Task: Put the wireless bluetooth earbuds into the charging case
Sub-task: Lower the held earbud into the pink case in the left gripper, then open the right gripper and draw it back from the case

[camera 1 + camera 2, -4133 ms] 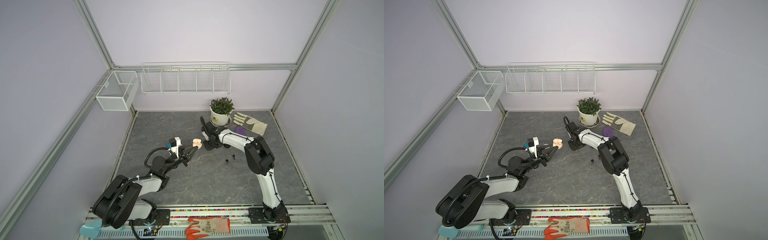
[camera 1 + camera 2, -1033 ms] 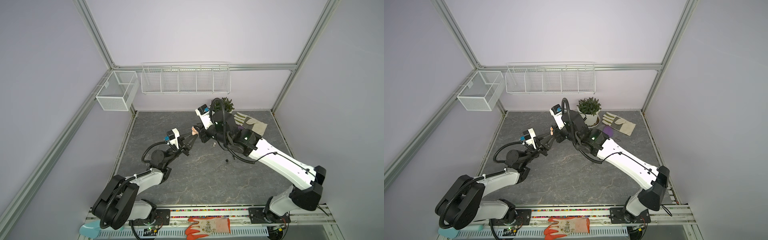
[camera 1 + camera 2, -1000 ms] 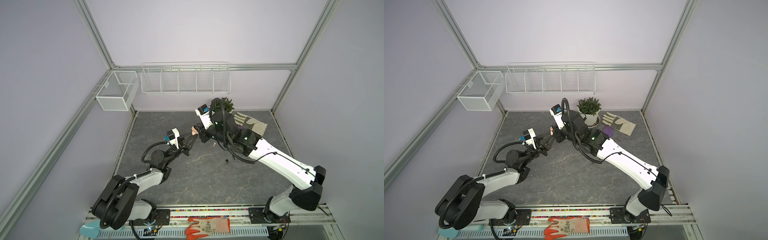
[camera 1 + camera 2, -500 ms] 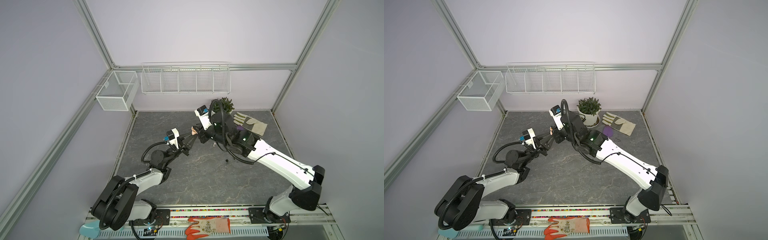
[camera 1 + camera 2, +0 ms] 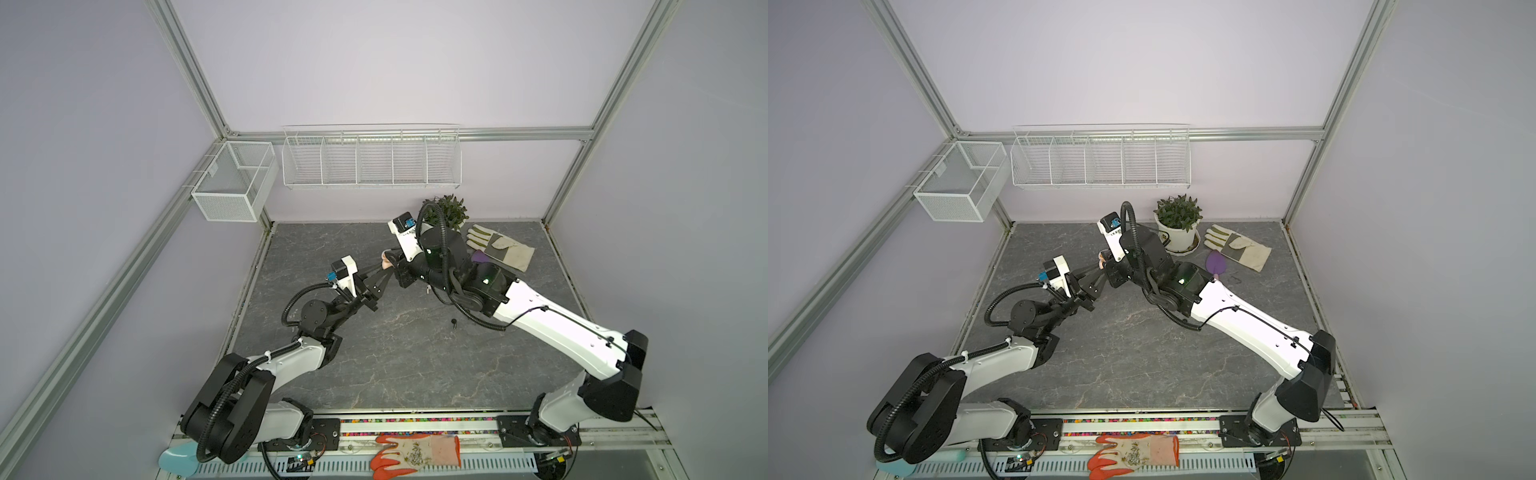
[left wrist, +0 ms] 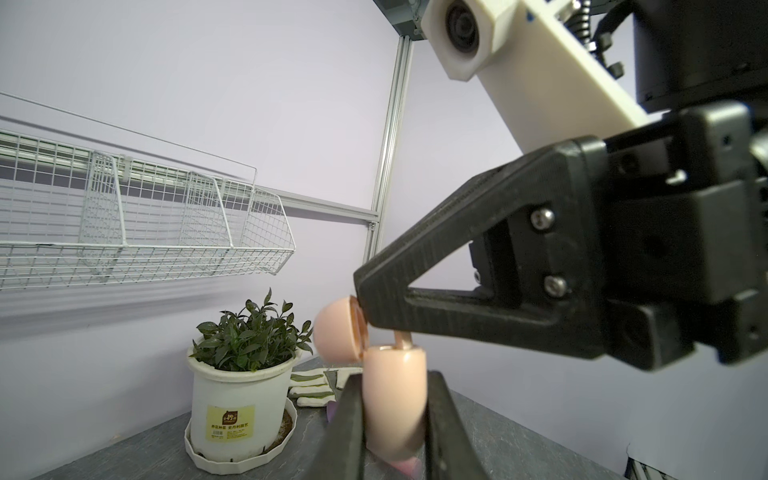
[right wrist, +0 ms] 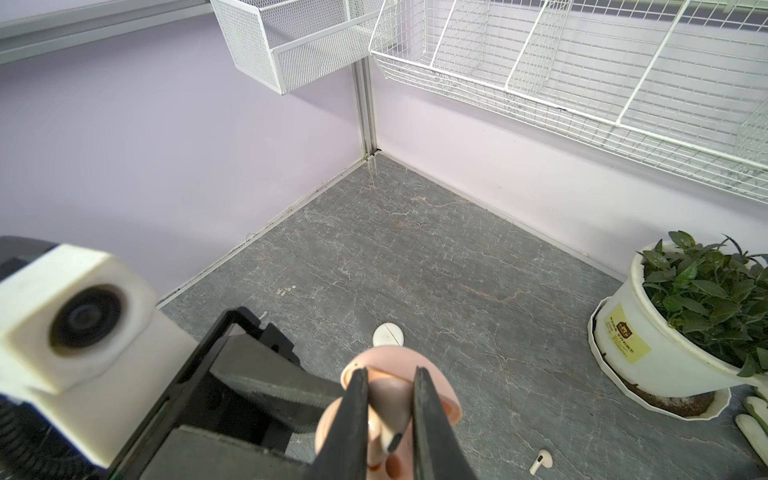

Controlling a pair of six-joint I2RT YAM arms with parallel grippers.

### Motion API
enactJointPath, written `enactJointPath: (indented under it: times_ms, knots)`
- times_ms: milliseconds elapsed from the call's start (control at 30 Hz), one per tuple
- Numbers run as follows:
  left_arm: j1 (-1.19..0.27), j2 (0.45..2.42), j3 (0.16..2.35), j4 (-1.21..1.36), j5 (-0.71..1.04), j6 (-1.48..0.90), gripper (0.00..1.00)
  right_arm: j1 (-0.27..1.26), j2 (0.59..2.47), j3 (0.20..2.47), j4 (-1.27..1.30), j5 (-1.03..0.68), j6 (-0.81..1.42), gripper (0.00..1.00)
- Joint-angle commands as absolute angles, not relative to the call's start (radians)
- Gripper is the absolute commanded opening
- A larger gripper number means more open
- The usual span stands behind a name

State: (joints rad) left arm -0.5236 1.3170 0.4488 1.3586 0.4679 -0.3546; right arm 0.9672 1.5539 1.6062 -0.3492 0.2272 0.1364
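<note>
A pink charging case point(image 6: 395, 407), lid point(image 6: 336, 332) hinged open, is held off the table with my left gripper point(image 6: 395, 376) shut on its body. My right gripper point(image 7: 390, 372) is shut on a whitish earbud point(image 7: 384, 424), stem pointing down, just above the case's open body point(image 7: 328, 428). From the left wrist, only the earbud's stem point(image 6: 402, 340) shows, at the case's mouth. In both top views the two grippers point(image 5: 384, 276) point(image 5: 1106, 259) meet at the case point(image 5: 388, 266) point(image 5: 1101, 257) above the table's back middle. Another whitish earbud point(image 7: 540, 460) lies on the table.
A small white round case point(image 7: 388, 334) lies on the table below the grippers. One black earbud point(image 5: 454, 322) lies mid-table. A potted plant point(image 5: 1177, 224), a work glove point(image 5: 1237, 247) and a purple puck point(image 5: 1216, 262) sit at the back right. Wire baskets point(image 5: 370, 158) hang on the back wall.
About four seconds ago the right gripper was low at the table; it now sits raised over the case, which the left gripper has lifted. Over the last second both arms only crept slightly left.
</note>
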Motion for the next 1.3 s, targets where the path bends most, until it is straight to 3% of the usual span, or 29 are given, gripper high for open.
enactJointPath:
  times_ms: [0, 767, 1267]
  knots:
    - [-0.527, 1.287, 0.453, 1.417, 0.464, -0.355, 0.00, 0.975, 1.526, 1.577, -0.360, 0.247, 0.125, 0.16]
    - [-0.527, 1.274, 0.450, 1.417, 0.458, -0.356, 0.00, 0.978, 1.542, 1.609, -0.391, 0.179, 0.125, 0.24]
    - [-0.528, 1.275, 0.446, 1.417, 0.472, -0.351, 0.00, 0.979, 1.513, 1.717, -0.493, 0.132, 0.124, 0.45]
